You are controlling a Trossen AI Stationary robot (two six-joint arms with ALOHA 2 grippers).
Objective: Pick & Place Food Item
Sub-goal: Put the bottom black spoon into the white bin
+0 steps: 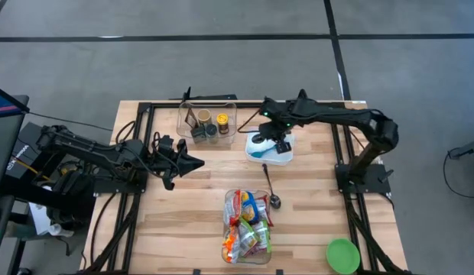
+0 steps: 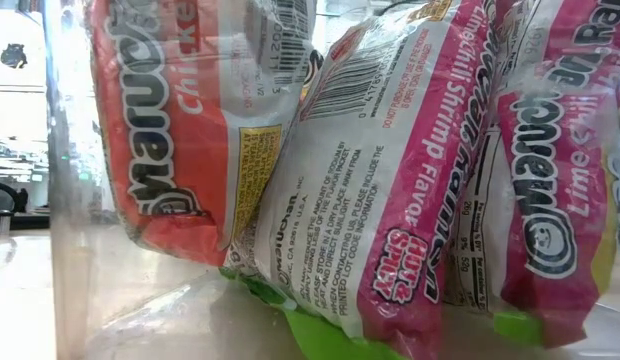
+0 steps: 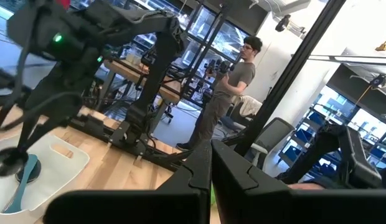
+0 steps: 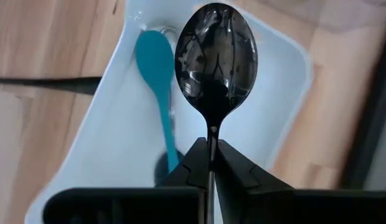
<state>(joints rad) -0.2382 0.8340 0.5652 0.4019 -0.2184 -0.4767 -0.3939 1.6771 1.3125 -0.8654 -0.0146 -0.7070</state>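
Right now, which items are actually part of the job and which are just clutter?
In play:
- right gripper, shut on a dark spoon above the white tray
- ramen packets, likely the food items

Lying about:
- teal spoon in the tray
- loose spoon on the table
- jar bin
- green bowl
- left gripper, shut, parked at the left

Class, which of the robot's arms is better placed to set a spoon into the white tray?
Probably the right: its gripper is shut on a dark spoon directly over the white tray. The left gripper is shut, empty, away.
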